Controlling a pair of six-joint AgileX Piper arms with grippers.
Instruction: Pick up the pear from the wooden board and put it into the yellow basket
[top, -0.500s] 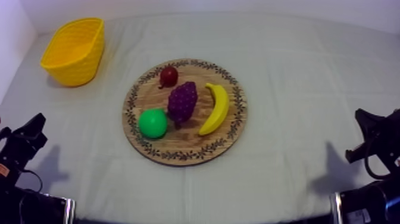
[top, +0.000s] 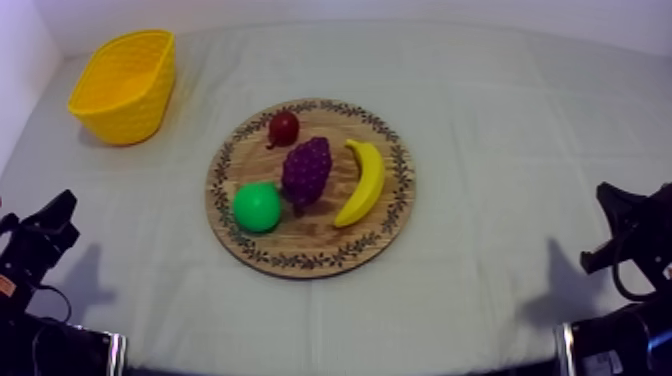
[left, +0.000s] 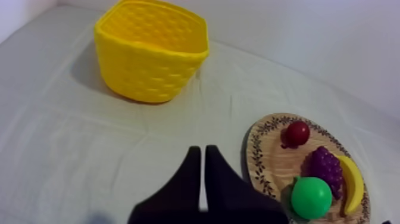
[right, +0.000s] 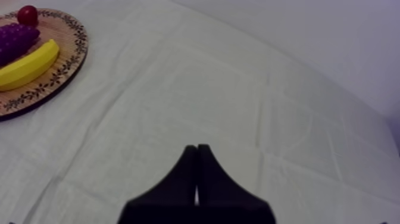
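A green pear (top: 257, 206) lies on the front left part of the round wooden board (top: 390, 205), beside the purple grapes (top: 307, 170). The yellow basket (top: 126, 85) stands at the far left of the table, with nothing visible inside. My left gripper (top: 55, 215) hangs above the table at the left edge, well short of the board, its fingers together as a narrow wedge (left: 199, 156). My right gripper (top: 610, 195) hangs above the table at the right edge, also shut on nothing (right: 197, 149). From the left wrist the pear (left: 311, 198) sits at the board's near rim (left: 257, 152), the basket (left: 149, 50) farther off.
A banana (top: 363, 182) and a small red fruit (top: 284, 128) share the board with the grapes. From the right wrist the banana (right: 27, 65) and the grapes (right: 15, 40) lie on the board (right: 56, 83). Bare grey-white cloth (top: 500, 110) spreads all round the board.
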